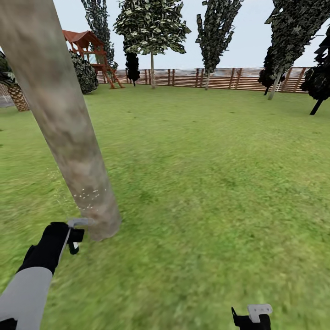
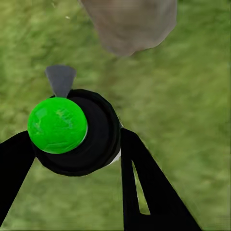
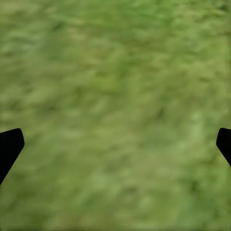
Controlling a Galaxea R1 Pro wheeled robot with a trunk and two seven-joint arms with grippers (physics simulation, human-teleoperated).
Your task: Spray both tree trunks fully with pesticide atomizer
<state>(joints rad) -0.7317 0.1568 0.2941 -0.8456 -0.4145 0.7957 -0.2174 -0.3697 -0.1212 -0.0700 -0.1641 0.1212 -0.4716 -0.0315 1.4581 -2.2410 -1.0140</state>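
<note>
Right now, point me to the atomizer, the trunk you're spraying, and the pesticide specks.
pesticide atomizer (image 2: pixel 74 132): left wrist view, on its black round body beside the green cap.
tree trunk (image 1: pixel 68 133): head view, mid bark.
pesticide (image 1: pixel 89 195): head view, white specks low on the trunk.

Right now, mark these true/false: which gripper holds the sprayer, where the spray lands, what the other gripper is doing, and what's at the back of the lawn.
1. The left gripper holds the small dark pesticide atomizer with a green round cap. True.
2. White specks of pesticide sit on the lower part of the thick mottled grey-brown tree trunk. True.
3. The right gripper is shut on a tool. False: its fingers stand wide apart over bare green lawn, holding nothing.
4. A grey stone wall edges the lawn. False: a brown fence of horizontal slats does.
5. A red-roofed wooden play tower stands near the fence. True.
</note>
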